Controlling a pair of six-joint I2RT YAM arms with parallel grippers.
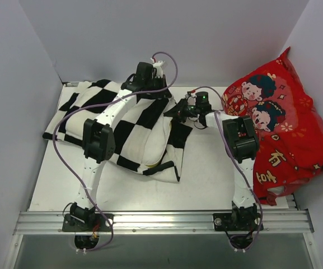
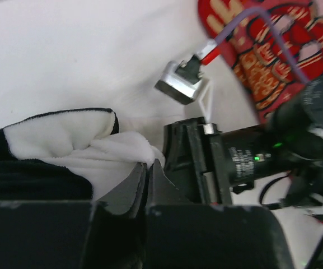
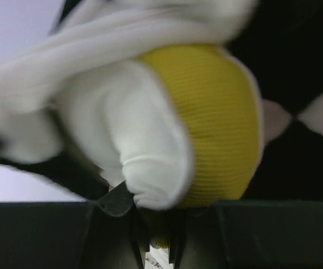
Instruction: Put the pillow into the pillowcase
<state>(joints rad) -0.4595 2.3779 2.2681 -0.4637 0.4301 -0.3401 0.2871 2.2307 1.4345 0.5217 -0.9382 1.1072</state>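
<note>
Two grippers, both nipped shut. Left gripper [image 2: 148,169] pinches the pillowcase [image 1: 111,112] hem, likely to hold its mouth. Right gripper [image 3: 151,217] clamps a pillow [image 3: 217,123] corner, probably to feed it in. Pillow seemingly lies mostly inside.

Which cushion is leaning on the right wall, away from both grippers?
The big red cartoon-printed cushion. The cream pillow, yellow-banded, sits mid-table, partly inside the checkerboard pillowcase.

The checked pillowcase [image 1: 129,120] is spread on the white desk [image 1: 206,179]. A red cushion [image 1: 287,131] is laid at its right edge.
</note>
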